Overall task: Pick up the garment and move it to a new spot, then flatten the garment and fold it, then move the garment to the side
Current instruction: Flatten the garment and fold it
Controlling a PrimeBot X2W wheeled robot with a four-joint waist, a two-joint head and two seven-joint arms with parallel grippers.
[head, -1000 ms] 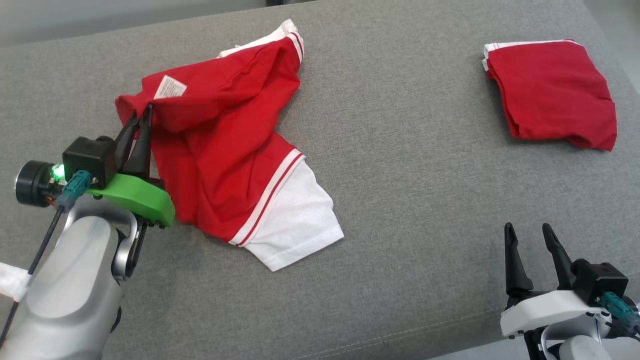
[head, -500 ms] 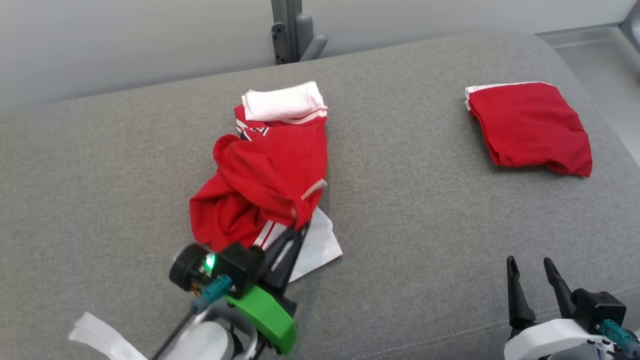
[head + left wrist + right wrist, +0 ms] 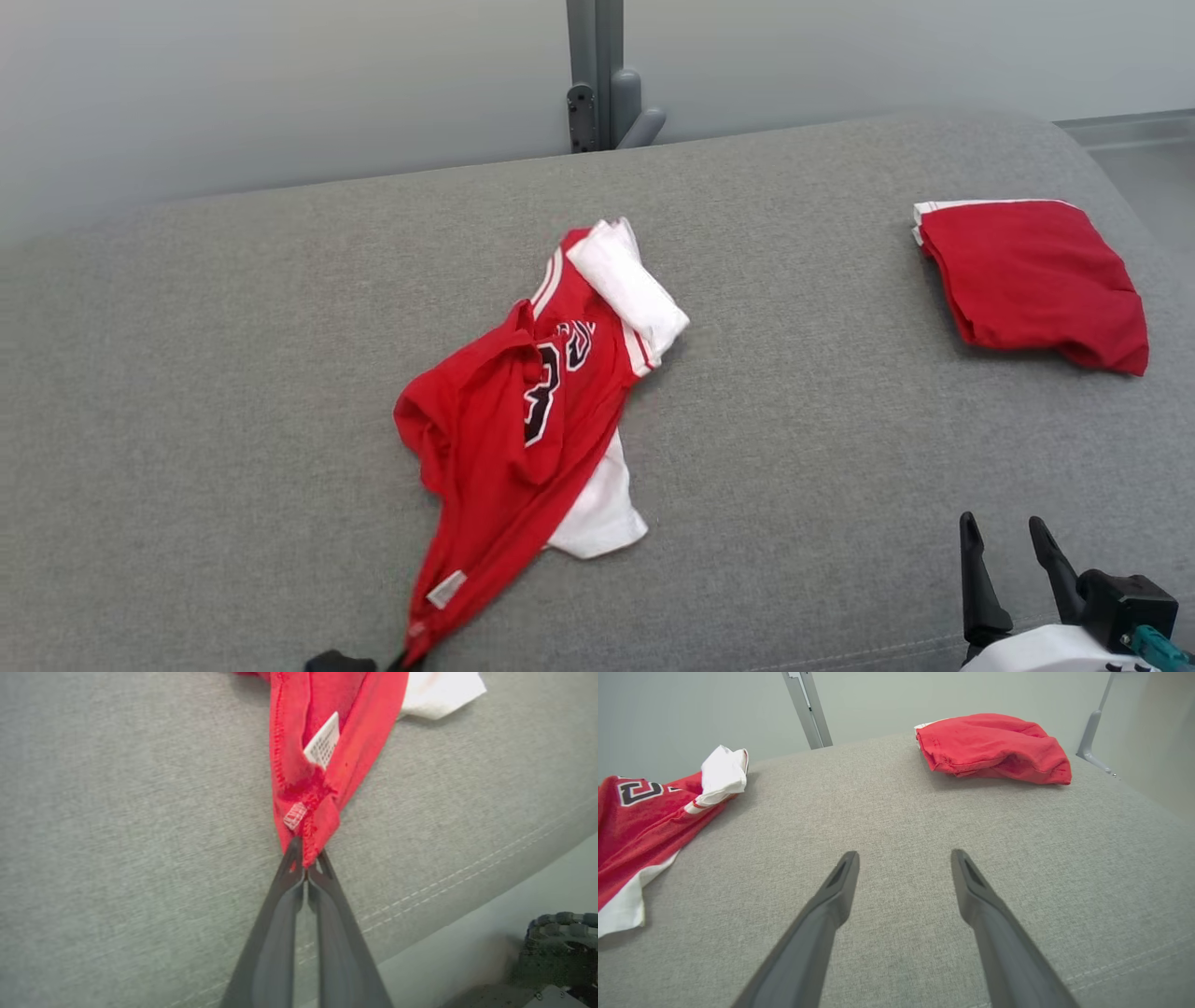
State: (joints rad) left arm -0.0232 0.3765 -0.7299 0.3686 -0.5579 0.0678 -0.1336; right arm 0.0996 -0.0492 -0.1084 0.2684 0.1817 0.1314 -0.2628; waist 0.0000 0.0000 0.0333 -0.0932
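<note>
**A:** Entry on the garment (image 3: 523,420): a red jersey with white sleeves, striped trim and a black number on the chest. It lies crumpled mid-way across the grey cushion (image 3: 233,373), drawn into a narrow tail toward the near edge.

**B:** We note the left gripper (image 3: 306,861) at that tail. Its jaws are pinched on the hem corner, just below the care label (image 3: 322,744). The right gripper (image 3: 904,856) hovers over bare cushion, jaws apart, holding nothing.

**A:** Handling, as we judge it: a light, limp knit with no stiffness. It will drape and bunch rather than lie flat. A one-corner hold only pulls it into a rope.

**B:** Agreed. To flatten it we would take two hem corners, or the shoulders near the white sleeve (image 3: 625,280), and pull them apart. Seams should give firmer purchase than single cloth.

**A:** A folded red garment (image 3: 1032,280) sits well apart, far right.
</note>
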